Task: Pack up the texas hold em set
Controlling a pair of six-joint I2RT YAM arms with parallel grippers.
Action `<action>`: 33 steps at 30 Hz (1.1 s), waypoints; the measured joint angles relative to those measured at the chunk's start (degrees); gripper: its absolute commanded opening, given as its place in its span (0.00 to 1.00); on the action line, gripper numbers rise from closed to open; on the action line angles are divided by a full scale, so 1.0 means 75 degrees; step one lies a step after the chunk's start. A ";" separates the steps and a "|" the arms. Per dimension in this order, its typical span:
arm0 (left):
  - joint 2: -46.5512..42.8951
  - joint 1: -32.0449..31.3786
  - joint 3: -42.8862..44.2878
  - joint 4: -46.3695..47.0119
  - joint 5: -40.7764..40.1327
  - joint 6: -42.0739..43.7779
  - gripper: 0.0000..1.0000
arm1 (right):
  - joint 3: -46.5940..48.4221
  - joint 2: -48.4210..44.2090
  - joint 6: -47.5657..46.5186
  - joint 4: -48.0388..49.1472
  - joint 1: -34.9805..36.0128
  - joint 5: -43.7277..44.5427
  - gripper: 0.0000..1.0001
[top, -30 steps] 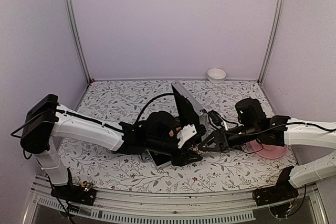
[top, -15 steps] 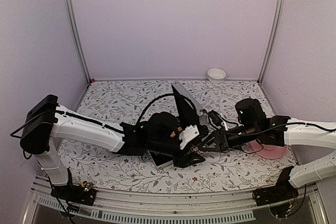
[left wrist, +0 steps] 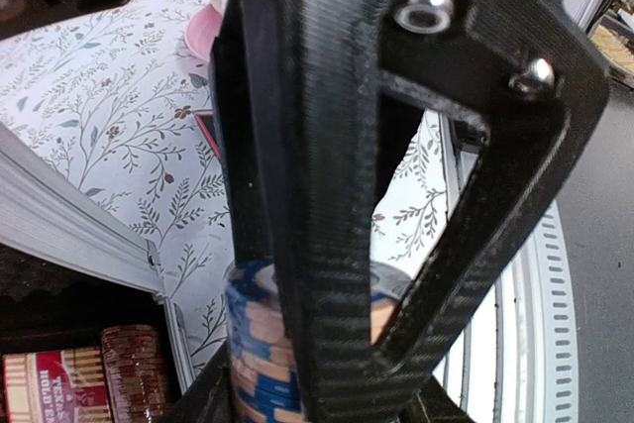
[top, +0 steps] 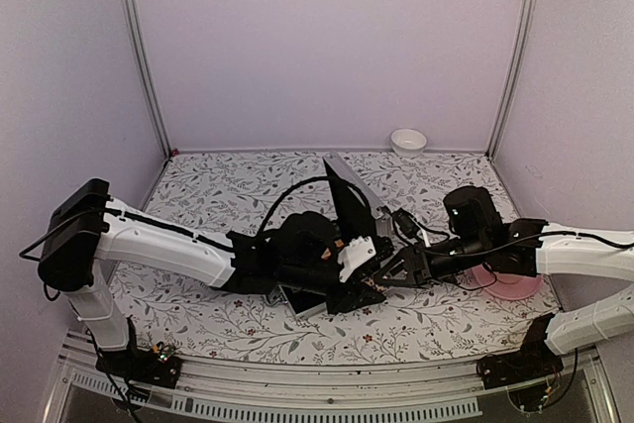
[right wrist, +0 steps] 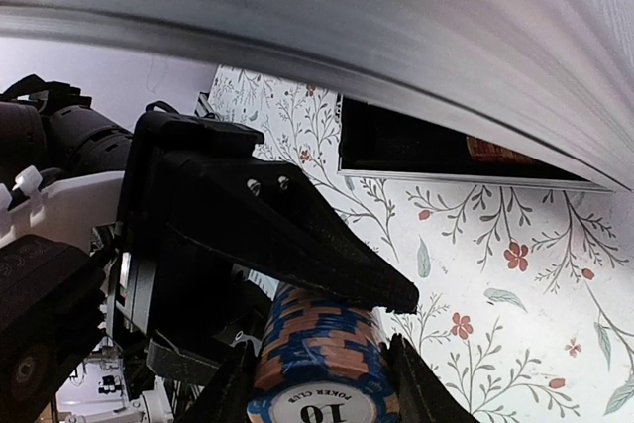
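Seen from above: one briefcase (top: pixel 346 197) open mid-table, lid up, two arms meeting at its near corner. Only in wrist views: one blue-orange chip stack (right wrist: pixel 322 349) pinched by half-closed right gripper (right wrist: pixel 317 388) beside case edge. Left gripper (top: pixel 365 289) against stack, grip unclear. Barely shifted since a second ago. Inside case: one red deck (left wrist: pixel 50 383).

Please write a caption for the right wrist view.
The right gripper grips a blue chip stack near the open case.

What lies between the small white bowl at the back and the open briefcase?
Nothing but bare flowered tablecloth separates the white bowl from the raised lid of the briefcase. The top external view shows this.
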 measured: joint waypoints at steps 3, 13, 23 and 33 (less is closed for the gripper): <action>0.0000 0.0000 -0.0003 0.0006 -0.0006 0.0000 0.26 | 0.0000 -0.0023 -0.0006 -0.0006 0.0000 0.0044 0.52; -0.0035 0.0000 -0.0306 -0.0152 -0.0154 0.0000 0.20 | 0.0189 -0.0370 -0.0219 -0.0685 0.0003 0.0551 0.85; -0.0764 0.0032 -0.1195 -0.1110 -0.0921 0.0009 0.20 | 0.0262 -0.1037 -0.0679 -0.1725 -0.0714 0.1524 0.95; -0.0880 0.0373 -0.1154 -0.1953 -0.1539 0.0300 0.20 | 0.0251 -0.1029 -0.1035 -0.1877 -0.2253 0.2244 0.97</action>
